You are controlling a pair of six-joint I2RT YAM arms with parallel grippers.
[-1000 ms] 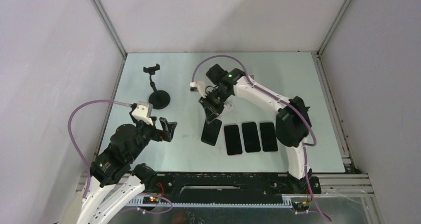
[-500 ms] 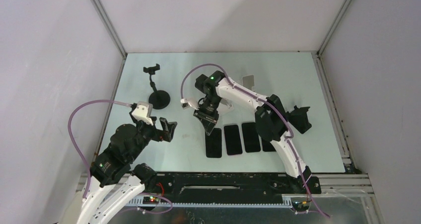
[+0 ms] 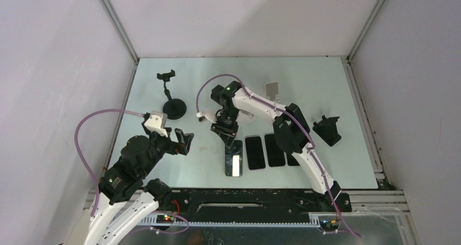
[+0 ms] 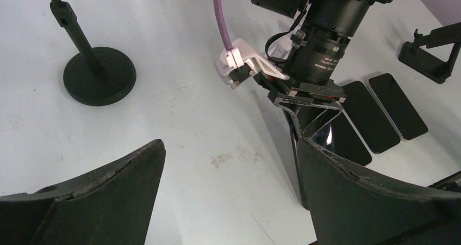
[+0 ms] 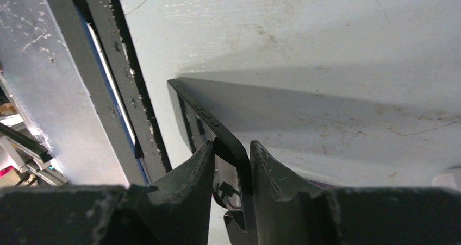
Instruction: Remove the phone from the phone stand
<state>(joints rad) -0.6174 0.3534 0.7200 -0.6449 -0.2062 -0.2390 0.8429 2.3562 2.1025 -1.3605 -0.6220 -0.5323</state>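
The black phone stand [image 3: 173,95], a round base and thin pole with a clamp on top, stands at the back left with nothing in its clamp. Its base also shows in the left wrist view [image 4: 99,75]. My right gripper [image 3: 228,132] is letting go of the far end of a black phone [image 3: 234,159], which slopes down toward the table just left of three phones. In the right wrist view the phone's edge [image 5: 191,110] sits between my fingertips [image 5: 231,154]. My left gripper [image 3: 185,142] is open and empty, left of the phone [image 4: 325,138].
Three black phones [image 3: 274,150] lie flat in a row right of the one I am letting go of, and also show in the left wrist view [image 4: 380,112]. A second black stand [image 3: 328,130] sits at the right. A small grey plate [image 3: 271,87] lies at the back.
My right arm has moved a little toward the near edge with the phone, bringing it down beside the row. The left arm has not moved.
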